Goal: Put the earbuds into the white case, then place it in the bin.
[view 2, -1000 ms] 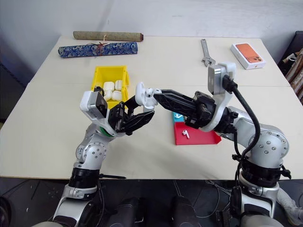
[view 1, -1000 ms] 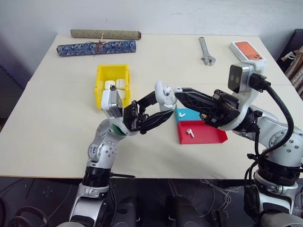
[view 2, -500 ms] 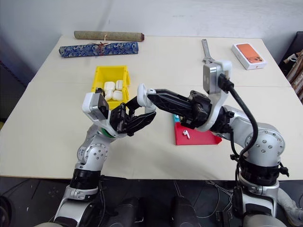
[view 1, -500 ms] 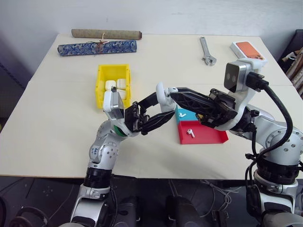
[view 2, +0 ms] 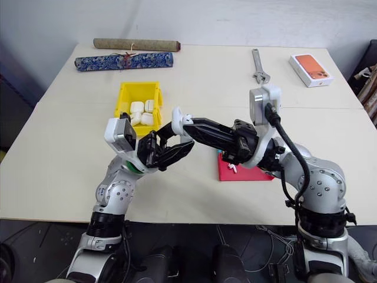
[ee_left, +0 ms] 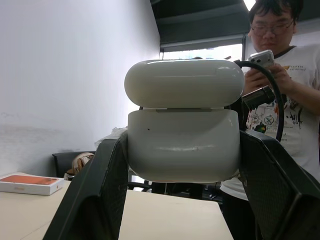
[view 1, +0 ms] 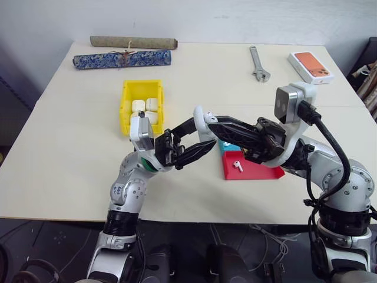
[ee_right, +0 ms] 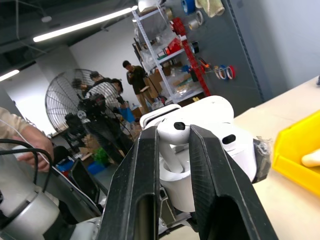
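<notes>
- Holding the white case (view 1: 203, 119) up above the table (view 1: 70, 147), the left gripper (view 1: 197, 137) has its two black fingers clamped on the case's lower body; lid flipped up, hinge side towards the left wrist camera.
- Right gripper (ee_right: 172, 150) reaches in from the robot's right, fingers pinched on one of the earbuds (ee_right: 175, 131). Its round head sits between the fingertips, stem pointing down into the open case.
- Both grippers meet over the middle of the table, just in front of the bin (view 1: 125, 106).
- Bin is bright yellow and stands on the table at the robot's left of centre; several small white pieces lie inside.
- Red tray (view 1: 259, 171) sits on the table under the right arm, a second earbud (view 1: 237, 166) lying in it. A blue tray (view 1: 228, 145) touches its far side, mostly hidden by the right gripper.
- Far edge of table: wrench (view 1: 257, 63), white box with orange top (view 1: 310, 66), a blue patterned roll (view 1: 121, 59) and a brownish roll (view 1: 133, 42) behind it.
- A person (ee_left: 280, 100) stands beyond the table, holding a phone.
</notes>
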Robot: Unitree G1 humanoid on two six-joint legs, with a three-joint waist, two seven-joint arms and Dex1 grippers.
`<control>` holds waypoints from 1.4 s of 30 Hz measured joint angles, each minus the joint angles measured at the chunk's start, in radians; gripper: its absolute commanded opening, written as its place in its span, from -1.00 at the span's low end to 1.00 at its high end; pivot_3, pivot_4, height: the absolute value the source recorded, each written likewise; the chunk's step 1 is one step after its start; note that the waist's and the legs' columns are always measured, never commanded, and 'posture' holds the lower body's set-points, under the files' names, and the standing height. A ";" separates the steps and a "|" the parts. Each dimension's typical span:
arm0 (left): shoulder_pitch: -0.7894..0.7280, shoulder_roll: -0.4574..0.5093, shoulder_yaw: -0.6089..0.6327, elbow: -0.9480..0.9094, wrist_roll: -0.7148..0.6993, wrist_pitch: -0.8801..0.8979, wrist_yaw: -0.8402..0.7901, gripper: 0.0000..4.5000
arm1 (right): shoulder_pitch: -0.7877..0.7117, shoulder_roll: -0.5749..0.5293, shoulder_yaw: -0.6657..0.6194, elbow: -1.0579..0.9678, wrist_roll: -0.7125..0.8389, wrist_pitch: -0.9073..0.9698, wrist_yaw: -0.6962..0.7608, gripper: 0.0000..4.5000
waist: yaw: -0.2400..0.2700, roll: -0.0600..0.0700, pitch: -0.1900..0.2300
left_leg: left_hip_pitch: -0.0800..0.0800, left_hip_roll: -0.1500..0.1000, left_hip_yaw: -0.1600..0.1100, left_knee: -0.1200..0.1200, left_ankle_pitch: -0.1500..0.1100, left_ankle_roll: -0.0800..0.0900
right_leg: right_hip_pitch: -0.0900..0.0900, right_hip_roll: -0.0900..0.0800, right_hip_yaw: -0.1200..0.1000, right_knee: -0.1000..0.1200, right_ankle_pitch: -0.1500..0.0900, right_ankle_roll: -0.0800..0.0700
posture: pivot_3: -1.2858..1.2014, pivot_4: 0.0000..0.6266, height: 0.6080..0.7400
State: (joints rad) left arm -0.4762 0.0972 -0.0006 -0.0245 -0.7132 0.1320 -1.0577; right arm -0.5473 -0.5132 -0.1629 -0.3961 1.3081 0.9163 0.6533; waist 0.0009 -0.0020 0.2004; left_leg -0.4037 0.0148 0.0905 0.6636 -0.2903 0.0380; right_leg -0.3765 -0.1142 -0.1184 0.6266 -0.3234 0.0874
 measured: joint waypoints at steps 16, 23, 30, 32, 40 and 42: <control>0.040 0.178 0.006 -0.029 0.143 -0.062 -0.009 0.24 | 0.120 -0.315 -0.145 -0.021 -0.016 0.000 0.129 -0.40 | 0.009 -0.001 0.000 | 0.000 0.000 0.001 0.000 -0.001 0.002 | 0.000 0.000 0.000 -0.005 0.000 0.000 | 0.03 -0.52 1.00; 0.043 0.297 -0.110 0.052 0.408 -0.162 -0.003 0.24 | 0.011 -0.289 0.127 -0.066 -0.362 -0.167 0.247 -0.98 | 0.011 -0.001 0.000 | -0.001 0.000 0.002 0.000 -0.002 0.002 | -0.002 -0.001 0.001 -0.005 0.000 0.001 | 0.03 -0.52 1.00; 0.039 0.289 -0.139 0.025 0.413 -0.147 0.016 0.24 | -0.065 -0.201 0.307 -0.076 -0.532 -0.176 0.204 -0.98 | 0.017 -0.001 0.000 | -0.001 0.000 0.001 0.000 -0.002 0.001 | -0.002 -0.001 0.001 -0.001 0.000 0.001 | 0.03 -0.52 1.00; 0.039 0.287 -0.139 0.022 0.413 -0.144 0.021 0.24 | -0.061 -0.192 0.346 -0.074 -0.588 -0.181 0.195 -0.98 | 0.017 -0.001 0.000 | -0.001 0.000 0.001 0.000 -0.002 0.001 | -0.002 -0.001 0.001 -0.001 0.000 0.001 | 0.03 -0.52 1.00; 0.065 0.296 -0.122 -0.017 0.391 -0.088 0.042 0.24 | 0.089 -0.276 0.270 -0.048 -0.671 -0.282 0.279 -0.98 | 0.023 -0.001 0.000 | -0.001 0.000 0.002 0.000 -0.002 0.002 | 0.000 -0.001 0.000 -0.003 0.001 0.002 | 0.03 -0.52 1.00; 0.083 0.298 -0.093 -0.064 0.345 -0.059 0.049 0.24 | 0.160 -0.290 0.209 -0.023 -0.671 -0.285 0.284 -0.98 | 0.022 -0.002 0.000 | -0.001 0.000 0.001 0.000 -0.002 0.002 | 0.000 -0.001 0.000 -0.002 0.001 0.002 | 0.03 -0.52 1.00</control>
State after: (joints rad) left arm -0.3934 0.3954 -0.0936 -0.0888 -0.3683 0.0731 -1.0090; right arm -0.3875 -0.8036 0.0458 -0.4195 0.6372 0.6316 0.9375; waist 0.0231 -0.0036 0.2008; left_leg -0.4045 0.0148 0.0916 0.6636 -0.2923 0.0400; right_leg -0.3765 -0.1155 -0.1188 0.6242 -0.3225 0.0892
